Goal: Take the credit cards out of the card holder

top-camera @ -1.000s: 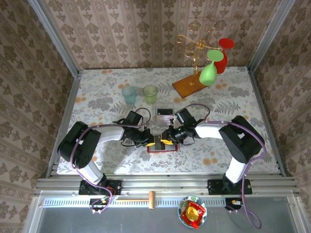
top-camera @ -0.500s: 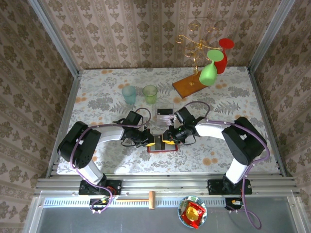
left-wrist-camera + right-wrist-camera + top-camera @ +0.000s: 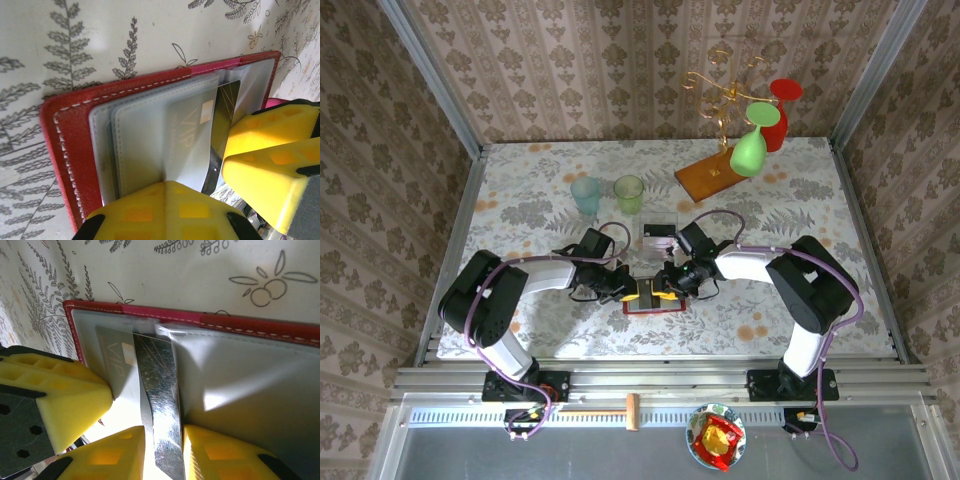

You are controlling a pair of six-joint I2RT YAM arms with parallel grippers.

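Observation:
The red card holder [image 3: 653, 306] lies open on the table near the front, its clear sleeve panels up. My left gripper [image 3: 632, 291] is shut on a clear sleeve panel [image 3: 145, 145] of the card holder [image 3: 60, 135]; its fingertips [image 3: 167, 186] meet on the fold. A pale credit card marked VIP [image 3: 192, 132] sits in that sleeve. My right gripper [image 3: 162, 452] is partly open around a dark shiny credit card [image 3: 159, 400] that sticks out of the holder [image 3: 260, 326], tilted between the two yellow fingers. Another card [image 3: 658, 232] lies loose on the table behind.
A teal cup [image 3: 586, 195] and a green cup [image 3: 629, 192] stand behind the holder. At the back right is an orange-brown wooden board [image 3: 705, 178] with a wire rack, a green glass [image 3: 750, 150] and a red glass [image 3: 778, 115].
The right arm has swung slightly to the left and back. Both grippers stay at the holder; the left arm has not moved.

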